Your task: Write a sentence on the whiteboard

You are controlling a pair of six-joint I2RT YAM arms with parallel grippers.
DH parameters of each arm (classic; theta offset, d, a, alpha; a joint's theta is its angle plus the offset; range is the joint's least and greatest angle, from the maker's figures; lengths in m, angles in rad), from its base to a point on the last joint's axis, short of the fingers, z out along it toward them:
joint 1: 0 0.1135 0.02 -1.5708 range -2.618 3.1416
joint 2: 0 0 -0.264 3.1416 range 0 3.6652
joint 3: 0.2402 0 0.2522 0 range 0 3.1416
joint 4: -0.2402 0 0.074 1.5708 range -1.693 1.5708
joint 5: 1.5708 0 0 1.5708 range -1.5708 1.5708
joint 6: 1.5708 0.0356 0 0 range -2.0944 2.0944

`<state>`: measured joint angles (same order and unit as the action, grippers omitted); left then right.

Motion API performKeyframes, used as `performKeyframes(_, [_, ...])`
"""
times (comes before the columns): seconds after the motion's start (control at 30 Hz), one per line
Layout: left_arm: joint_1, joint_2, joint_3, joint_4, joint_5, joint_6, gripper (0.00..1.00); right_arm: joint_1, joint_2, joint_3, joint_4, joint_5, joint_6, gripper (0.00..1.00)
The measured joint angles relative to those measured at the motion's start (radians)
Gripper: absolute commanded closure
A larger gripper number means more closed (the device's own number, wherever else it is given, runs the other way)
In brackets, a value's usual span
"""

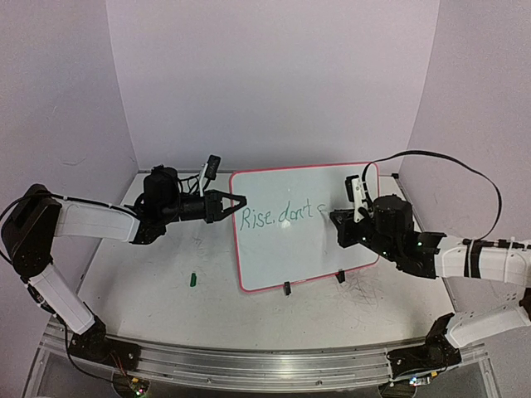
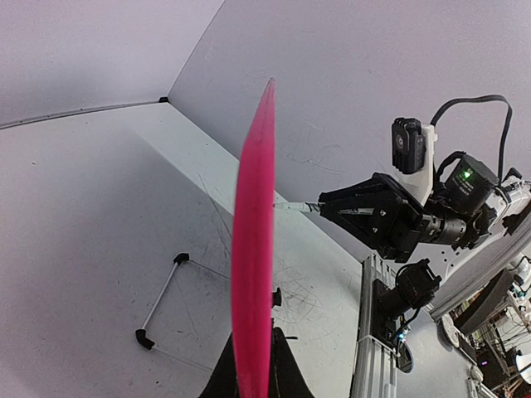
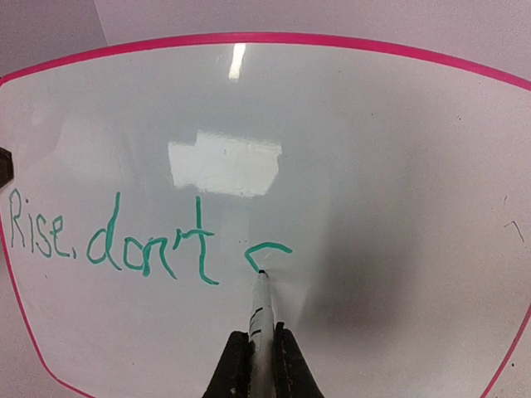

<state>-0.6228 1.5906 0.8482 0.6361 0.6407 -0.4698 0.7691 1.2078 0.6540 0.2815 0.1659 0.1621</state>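
Outstretched left gripper (image 1: 239, 201) pinches whiteboard (image 1: 282, 257) edge (the left one); right gripper (image 3: 259, 338) clamps marker (image 3: 260, 308), tip touching whiteboard

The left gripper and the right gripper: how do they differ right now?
The left gripper pinches the whiteboard by the pink frame at its left edge; the right gripper pinches a marker instead. The left gripper meets the board edge-on from the side; the right gripper faces the writing surface, the marker tip touching it just after the green words "Rise, don't". Both are black, two-fingered and shut on something.
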Motion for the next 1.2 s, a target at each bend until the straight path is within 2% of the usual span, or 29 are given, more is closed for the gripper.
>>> performKeyframes(0.77, [0.0, 0.0, 0.0, -0.004, -0.004, -0.001, 1.0, 0.001, 0.02, 0.011, 0.046, 0.067, 0.002, 1.0])
performKeyframes(1.2, [0.0, 0.0, 0.0, -0.003, 0.001, 0.002, 1.0, 0.015, -0.012, -0.014, -0.027, 0.055, 0.04, 1.0])
